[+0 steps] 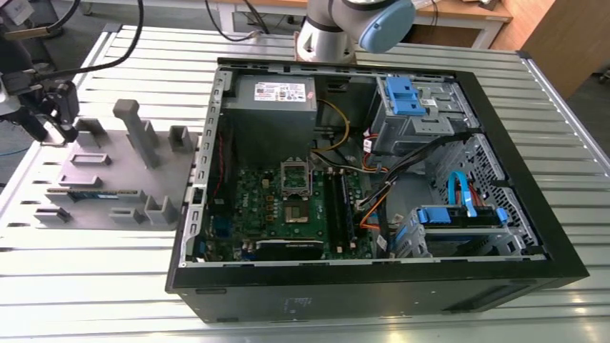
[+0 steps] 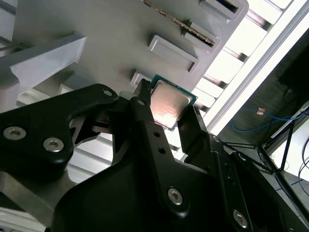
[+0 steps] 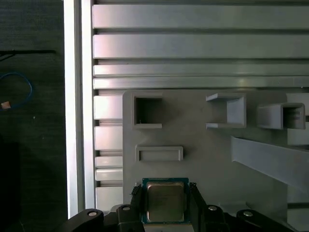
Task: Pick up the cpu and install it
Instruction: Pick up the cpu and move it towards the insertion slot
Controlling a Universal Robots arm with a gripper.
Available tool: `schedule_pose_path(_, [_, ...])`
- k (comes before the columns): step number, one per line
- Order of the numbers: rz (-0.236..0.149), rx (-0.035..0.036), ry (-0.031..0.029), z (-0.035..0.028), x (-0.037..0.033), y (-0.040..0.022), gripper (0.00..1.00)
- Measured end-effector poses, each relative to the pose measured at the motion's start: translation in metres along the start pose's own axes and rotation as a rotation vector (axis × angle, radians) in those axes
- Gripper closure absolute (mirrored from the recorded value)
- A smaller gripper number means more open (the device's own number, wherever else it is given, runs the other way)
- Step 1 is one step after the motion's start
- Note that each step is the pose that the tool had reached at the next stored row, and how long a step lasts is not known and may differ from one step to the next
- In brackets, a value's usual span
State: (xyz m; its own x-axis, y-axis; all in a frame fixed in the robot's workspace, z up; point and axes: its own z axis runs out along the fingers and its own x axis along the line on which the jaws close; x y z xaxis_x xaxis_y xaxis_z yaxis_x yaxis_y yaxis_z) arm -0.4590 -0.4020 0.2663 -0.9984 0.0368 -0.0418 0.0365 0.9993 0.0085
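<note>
The cpu point(image 2: 170, 102) point(image 3: 165, 201), a small square chip with a shiny metal top and green rim, sits between my black fingers point(image 2: 145, 121). My gripper point(image 2: 167, 108) point(image 3: 165, 205) is shut on it, one finger against each of two opposite edges. In the exterior view the gripper point(image 1: 56, 121) hangs over the far corner of the grey moulded tray point(image 1: 114, 171) point(image 3: 203, 154) at the exterior view's left. The chip does not touch the tray. The dark metal-framed socket point(image 1: 293, 179) lies on the green board inside the open computer case point(image 1: 381, 286).
The tray carries upright posts point(image 1: 133, 132), small pockets point(image 3: 147, 111) and a thin green memory stick point(image 1: 91, 193). The ribbed metal table point(image 1: 86, 286) runs under everything. Cables, blue drive brackets point(image 1: 405, 96) and a power supply point(image 1: 276, 93) crowd the case.
</note>
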Motion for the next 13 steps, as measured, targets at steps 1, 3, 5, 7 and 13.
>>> schedule_pose_path(1, [0.000, 0.0000, 0.0001, -0.0022, -0.0001, 0.0000, 0.53])
schedule_pose_path(3, [0.000, 0.0000, 0.0001, -0.0064, -0.0003, 0.0000, 0.53])
schedule_pose_path(5, [0.000, 0.0001, 0.0001, -0.0102, -0.0004, 0.0001, 0.53])
schedule_pose_path(7, [0.000, 0.0001, 0.0001, -0.0144, -0.0006, 0.0001, 0.53])
schedule_pose_path(13, [0.000, 0.0000, 0.0001, -0.0275, -0.0011, 0.0002, 0.53])
